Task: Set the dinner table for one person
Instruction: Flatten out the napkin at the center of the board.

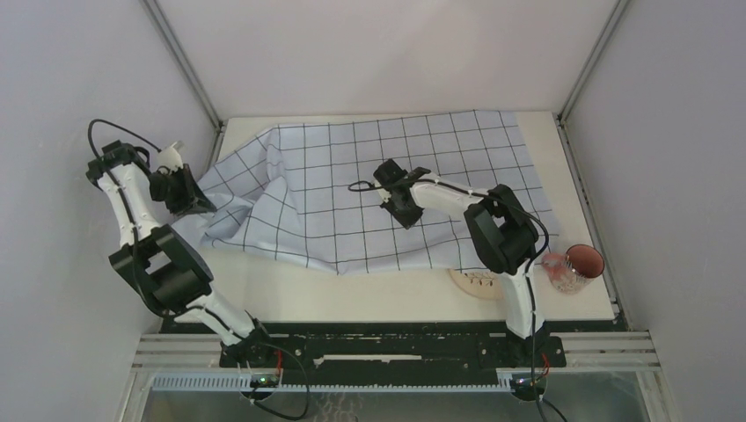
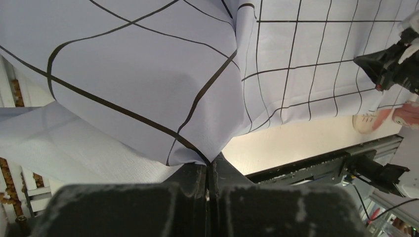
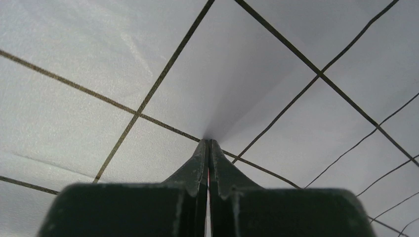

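Observation:
A pale-blue black-gridded cloth (image 1: pixel 352 176) covers the far part of the cream-white dinner table (image 1: pixel 387 290); its left side is bunched and rumpled near the table's left edge. My left gripper (image 1: pixel 186 198) is shut on a corner fold of the cloth (image 2: pixel 148 74), which is pinched between its tips (image 2: pixel 212 160) and lifted off the table (image 2: pixel 296 143). My right gripper (image 1: pixel 400 209) is shut, its tips (image 3: pixel 208 140) touching the middle of the cloth (image 3: pixel 123 74). Whether it pinches any fabric does not show.
A pale plate (image 1: pixel 471 283) lies at the near right, partly under the right arm and the cloth's edge. A pinkish mug with a dark red inside stands at the table's right edge. Grey walls close in on both sides.

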`<state>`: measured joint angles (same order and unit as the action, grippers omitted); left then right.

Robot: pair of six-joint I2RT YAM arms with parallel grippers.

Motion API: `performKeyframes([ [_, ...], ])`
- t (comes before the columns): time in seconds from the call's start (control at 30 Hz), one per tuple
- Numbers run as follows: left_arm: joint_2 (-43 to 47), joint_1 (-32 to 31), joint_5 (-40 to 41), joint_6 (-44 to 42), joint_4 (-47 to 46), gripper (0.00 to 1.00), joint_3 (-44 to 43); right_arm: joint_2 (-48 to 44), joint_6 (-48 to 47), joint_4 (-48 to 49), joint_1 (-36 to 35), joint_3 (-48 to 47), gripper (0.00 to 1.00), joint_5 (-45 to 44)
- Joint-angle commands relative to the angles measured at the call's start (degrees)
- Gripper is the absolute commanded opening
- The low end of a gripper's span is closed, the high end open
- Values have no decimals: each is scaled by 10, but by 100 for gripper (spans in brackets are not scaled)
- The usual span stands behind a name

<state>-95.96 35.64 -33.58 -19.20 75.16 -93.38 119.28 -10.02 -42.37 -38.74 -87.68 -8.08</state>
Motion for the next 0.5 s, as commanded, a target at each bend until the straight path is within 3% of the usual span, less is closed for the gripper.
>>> performKeyframes([
  [0.0,-3,-2,-32,-24,57,0,-45,20,13,-24,9,-38,0,-52],
  [0.2,20,-1,-15,-54,70,0,-41,27,14,-16,17,-48,0,-82],
  [0.47,95,-1,-20,-126,66,0,24,39,30,3,56,-74,0,-42],
])
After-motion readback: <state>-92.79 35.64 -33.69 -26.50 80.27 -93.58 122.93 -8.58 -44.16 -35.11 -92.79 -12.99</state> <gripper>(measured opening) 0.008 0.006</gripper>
